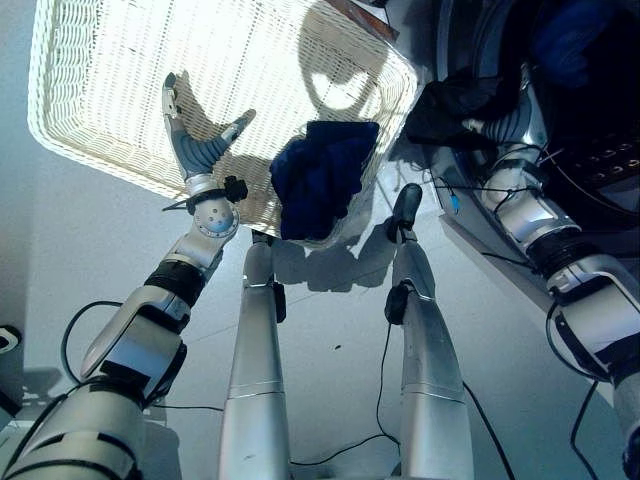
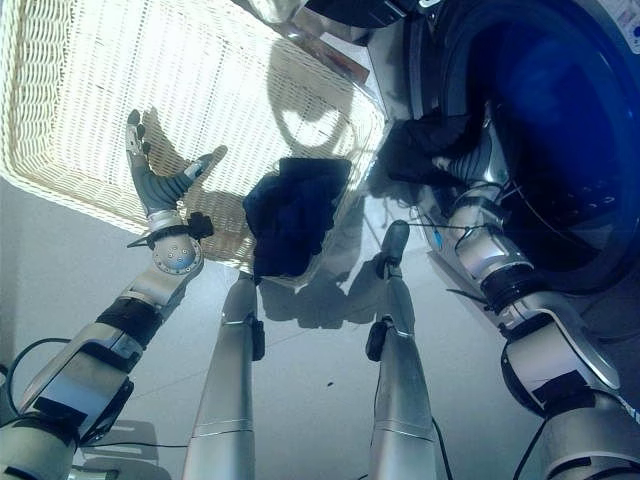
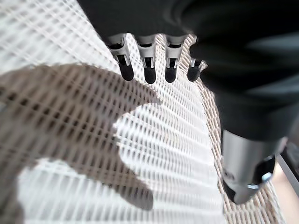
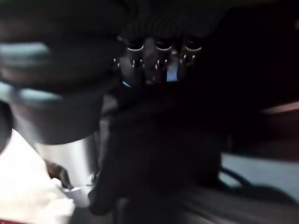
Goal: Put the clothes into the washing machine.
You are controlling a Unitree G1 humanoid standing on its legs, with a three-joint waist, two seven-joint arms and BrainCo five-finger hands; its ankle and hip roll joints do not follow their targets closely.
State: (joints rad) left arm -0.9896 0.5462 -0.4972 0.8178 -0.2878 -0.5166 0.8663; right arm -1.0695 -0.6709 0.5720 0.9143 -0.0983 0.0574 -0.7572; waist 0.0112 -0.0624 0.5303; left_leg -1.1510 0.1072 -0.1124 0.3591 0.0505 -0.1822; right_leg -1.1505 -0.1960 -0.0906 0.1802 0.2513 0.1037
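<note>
Left hand (image 1: 200, 140) is over the white wicker basket (image 1: 90, 90), fingers spread and straight, holding nothing. Head views: a dark blue garment (image 1: 322, 180) hangs over the basket's near rim; right hand (image 2: 470, 150) is at the washing machine (image 2: 560, 130) opening, against a black garment (image 2: 420, 140) at the drum's edge. Left wrist view — fingertips (image 3: 149, 74) straight above the basket weave. Right wrist view — fingers (image 4: 159, 58) sunk into dark cloth, grip cannot be told.
</note>
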